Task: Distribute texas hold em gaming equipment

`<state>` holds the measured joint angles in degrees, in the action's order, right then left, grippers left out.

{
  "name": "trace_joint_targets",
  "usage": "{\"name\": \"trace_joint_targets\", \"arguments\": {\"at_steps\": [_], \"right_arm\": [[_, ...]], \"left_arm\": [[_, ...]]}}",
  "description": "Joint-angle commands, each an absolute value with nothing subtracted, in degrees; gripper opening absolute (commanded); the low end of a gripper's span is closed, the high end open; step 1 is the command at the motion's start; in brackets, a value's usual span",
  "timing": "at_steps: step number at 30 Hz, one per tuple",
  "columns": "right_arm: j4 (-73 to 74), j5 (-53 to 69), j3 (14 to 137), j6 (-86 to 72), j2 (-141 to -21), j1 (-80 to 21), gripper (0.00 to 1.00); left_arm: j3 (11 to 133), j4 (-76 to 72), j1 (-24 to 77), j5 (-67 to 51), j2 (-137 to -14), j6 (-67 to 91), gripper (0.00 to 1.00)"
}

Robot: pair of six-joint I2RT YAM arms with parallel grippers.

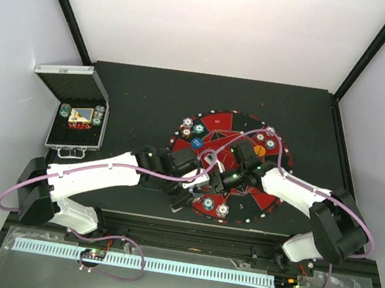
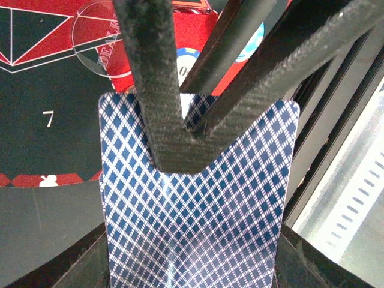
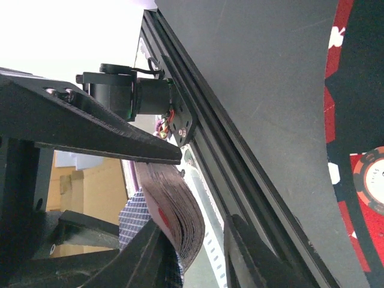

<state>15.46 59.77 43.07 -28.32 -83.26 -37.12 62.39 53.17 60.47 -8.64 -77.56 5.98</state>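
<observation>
At the far left of the black worktop [image 1: 149, 92] the silver case [image 1: 76, 118] lay open, with chips seated in its foam. The left claw [image 2: 192, 267] was closed on a pack of playing cards [image 2: 198, 222]. Its fingers pressed the pack's side edges so that it bowed, held at the near-left rim of the round mat [image 1: 217, 121]. Chip stacks [image 1: 193, 126] stood in threes around the mat, with a blue button [image 1: 193, 162] and an orange button [image 1: 256, 169] nearer the middle. The right claw [image 3: 171, 195] had one finger on the top card and the other under the pack. Whether it actually gripped, I could not tell.
</observation>
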Motion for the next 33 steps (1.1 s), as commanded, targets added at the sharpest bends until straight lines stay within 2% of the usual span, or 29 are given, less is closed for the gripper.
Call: {"name": "trace_joint_targets", "arguments": {"at_steps": [1,21,33], "right_arm": [[17.75,58.26,43.42,-27.72,-81.96,-36.08,0.26],[21.39,57.10,44.63,-26.26,-78.51,-34.52,0.01],[26.13,53.20,45.73,-23.93,-74.82,-30.02,0.01]], "left_arm": [[62.67,54.07,60.82,-7.92,-75.51,5.17,0.58],[61.33,53.61,60.84,-6.08,-76.38,5.36,0.56],[59.64,53.24,60.37,-3.29,-77.02,5.83,0.56]]}}
